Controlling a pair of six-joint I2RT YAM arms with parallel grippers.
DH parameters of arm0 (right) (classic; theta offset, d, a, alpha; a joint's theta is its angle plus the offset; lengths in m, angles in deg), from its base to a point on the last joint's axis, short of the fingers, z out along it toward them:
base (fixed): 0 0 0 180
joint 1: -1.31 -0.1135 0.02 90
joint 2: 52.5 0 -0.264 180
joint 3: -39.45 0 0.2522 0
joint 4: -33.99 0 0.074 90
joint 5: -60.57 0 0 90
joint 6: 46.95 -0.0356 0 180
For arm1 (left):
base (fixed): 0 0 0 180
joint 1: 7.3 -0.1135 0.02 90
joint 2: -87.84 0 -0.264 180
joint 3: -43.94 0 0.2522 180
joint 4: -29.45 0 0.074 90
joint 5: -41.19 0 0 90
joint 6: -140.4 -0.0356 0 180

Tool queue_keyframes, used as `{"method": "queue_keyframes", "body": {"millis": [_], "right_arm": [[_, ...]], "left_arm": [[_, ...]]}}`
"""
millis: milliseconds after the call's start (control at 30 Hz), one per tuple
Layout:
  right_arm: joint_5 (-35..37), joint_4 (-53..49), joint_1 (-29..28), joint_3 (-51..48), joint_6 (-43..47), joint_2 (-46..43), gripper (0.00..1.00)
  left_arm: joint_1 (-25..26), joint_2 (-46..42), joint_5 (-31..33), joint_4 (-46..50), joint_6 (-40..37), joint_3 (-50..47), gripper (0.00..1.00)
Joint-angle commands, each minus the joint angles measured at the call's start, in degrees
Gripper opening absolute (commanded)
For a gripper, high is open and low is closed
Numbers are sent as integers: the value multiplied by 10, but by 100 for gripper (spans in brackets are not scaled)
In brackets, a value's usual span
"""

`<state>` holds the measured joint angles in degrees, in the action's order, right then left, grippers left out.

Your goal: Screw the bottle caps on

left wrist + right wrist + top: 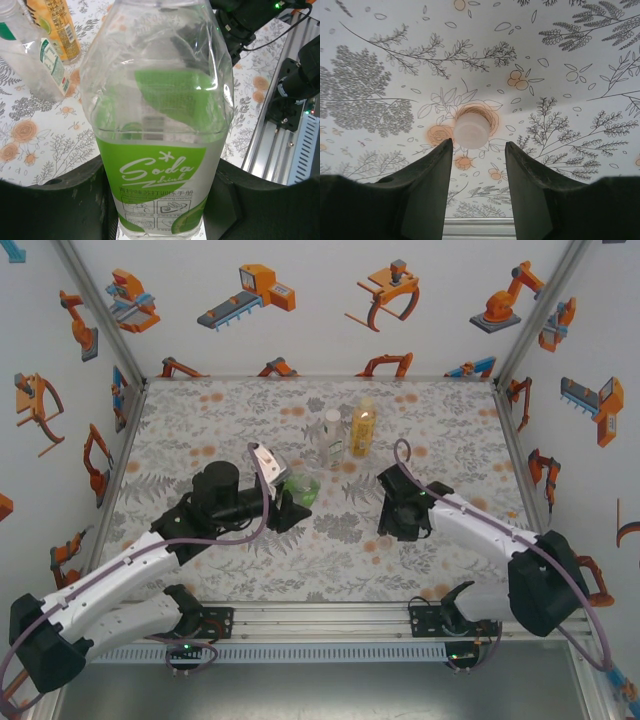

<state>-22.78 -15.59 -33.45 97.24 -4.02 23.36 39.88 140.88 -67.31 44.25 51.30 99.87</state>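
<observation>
left hand grips clear green-labelled bottle

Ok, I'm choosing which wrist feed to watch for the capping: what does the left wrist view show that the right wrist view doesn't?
Left wrist: a green-labelled Soda bottle clamped between the left fingers, with a clear bottle and an amber bottle behind it at upper left, and the right arm at upper right.
Right wrist: a pale round cap lying loose on the table, just beyond the spread right fingers, untouched.
Both: the floral tablecloth.
</observation>
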Motion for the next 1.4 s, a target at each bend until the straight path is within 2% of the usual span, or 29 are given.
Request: {"method": "queue_keyframes", "body": {"millis": [0,300,733,1000,1367], "right_arm": [[24,-22,-9,18,12,16,47],[20,-3,-25,39,20,53,48],[14,25,-34,28,15,97,48],[10,37,-37,19,11,112,45],[18,14,-42,19,10,109,44]], "left_arm": [[-5,-11,13,-16,14,-9,11],[-11,-17,3,-39,30,-20,0],[-13,-46,16,-21,34,-33,0],[-13,-46,14,-22,38,-33,0],[-13,-42,11,-20,43,-32,0]]}}
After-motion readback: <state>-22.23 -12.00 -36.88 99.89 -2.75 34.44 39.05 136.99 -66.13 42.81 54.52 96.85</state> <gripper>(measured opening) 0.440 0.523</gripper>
